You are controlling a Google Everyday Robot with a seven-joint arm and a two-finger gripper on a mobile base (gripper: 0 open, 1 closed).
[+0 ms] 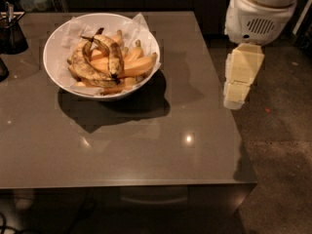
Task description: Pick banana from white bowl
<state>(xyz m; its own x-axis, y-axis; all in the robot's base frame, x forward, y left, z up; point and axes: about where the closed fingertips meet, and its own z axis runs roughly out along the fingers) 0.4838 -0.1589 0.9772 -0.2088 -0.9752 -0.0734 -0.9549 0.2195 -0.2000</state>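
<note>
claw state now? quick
Claw: hangs off the table edge, away from the white bowl; open or closed cannot be told. The banana lies in the bowl.

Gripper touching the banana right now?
Apart. The camera view shows the gripper beside the right edge of the table, far across it from the banana lying in the white bowl.

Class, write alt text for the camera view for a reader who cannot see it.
A white bowl of bananas, a black-patched banana on top, sits far left on a grey table; the gripper hangs beyond its right edge.
</note>
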